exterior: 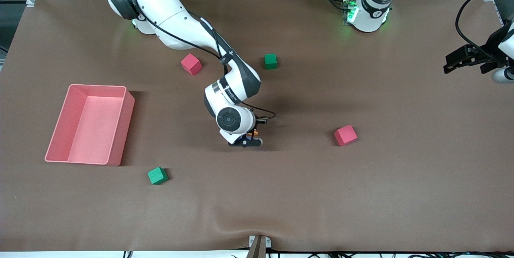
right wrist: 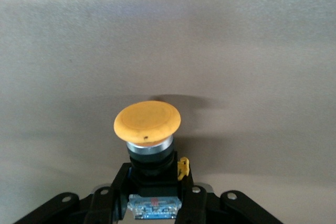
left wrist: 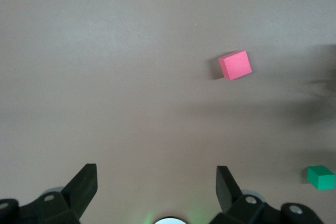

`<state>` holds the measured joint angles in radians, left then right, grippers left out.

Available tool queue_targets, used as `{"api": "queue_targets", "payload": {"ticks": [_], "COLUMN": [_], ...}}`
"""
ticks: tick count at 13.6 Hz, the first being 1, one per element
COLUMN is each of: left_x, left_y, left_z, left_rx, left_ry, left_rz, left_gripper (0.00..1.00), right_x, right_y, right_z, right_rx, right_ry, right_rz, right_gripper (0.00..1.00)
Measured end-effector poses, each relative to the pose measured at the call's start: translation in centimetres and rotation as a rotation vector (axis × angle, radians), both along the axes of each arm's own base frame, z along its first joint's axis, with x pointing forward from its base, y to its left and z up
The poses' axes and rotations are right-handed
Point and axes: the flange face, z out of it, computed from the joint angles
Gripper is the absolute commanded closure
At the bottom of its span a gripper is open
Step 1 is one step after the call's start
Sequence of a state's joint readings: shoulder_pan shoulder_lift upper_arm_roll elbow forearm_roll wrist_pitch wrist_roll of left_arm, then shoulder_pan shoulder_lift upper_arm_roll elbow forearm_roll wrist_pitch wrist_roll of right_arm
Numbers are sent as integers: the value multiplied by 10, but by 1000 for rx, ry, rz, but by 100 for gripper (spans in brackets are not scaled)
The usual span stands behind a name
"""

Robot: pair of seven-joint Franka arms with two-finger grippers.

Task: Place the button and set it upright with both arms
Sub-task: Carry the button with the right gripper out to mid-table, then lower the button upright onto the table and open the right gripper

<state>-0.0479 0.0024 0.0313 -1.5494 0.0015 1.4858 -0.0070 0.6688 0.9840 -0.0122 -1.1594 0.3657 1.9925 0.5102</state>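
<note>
The button (right wrist: 147, 122) has a round orange cap on a black body. My right gripper (right wrist: 155, 192) is shut on that body, and the cap points away from the fingers (right wrist: 107, 195). In the front view the right gripper (exterior: 247, 141) hangs low over the middle of the table. Only a bit of the orange button (exterior: 253, 133) shows beside the wrist. My left gripper (exterior: 461, 60) waits over the left arm's end of the table. It is open, and nothing lies between the left gripper (left wrist: 156, 177) fingers.
A pink bin (exterior: 122, 137) stands toward the right arm's end. Red cubes (exterior: 191, 64) (exterior: 345, 135) and green cubes (exterior: 270, 61) (exterior: 157, 175) lie scattered on the brown table. The left wrist view shows a red cube (left wrist: 234, 65) and a green cube (left wrist: 320, 177).
</note>
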Motion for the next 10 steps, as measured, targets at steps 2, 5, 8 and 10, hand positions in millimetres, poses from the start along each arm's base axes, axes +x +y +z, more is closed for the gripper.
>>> {"api": "queue_targets", "payload": {"ticks": [2, 5, 8, 10], "left_x": [0, 0, 1, 1], "left_y": [-1, -3, -9, -16], "left_z": [0, -1, -1, -3], "left_rx": [0, 0, -1, -1], "left_ry": [0, 1, 3, 5], "left_rz": [-3, -6, -17, -28], "left_gripper": [0, 0, 0, 0], "right_x": [-1, 1, 5, 6], "right_y": [1, 2, 2, 3], "right_z": [-3, -5, -4, -2], "right_rx": [3, 7, 16, 21], "right_ry": [0, -11, -28, -36], "right_rz": [-14, -23, -31, -33], "right_gripper": [97, 97, 97, 97]}}
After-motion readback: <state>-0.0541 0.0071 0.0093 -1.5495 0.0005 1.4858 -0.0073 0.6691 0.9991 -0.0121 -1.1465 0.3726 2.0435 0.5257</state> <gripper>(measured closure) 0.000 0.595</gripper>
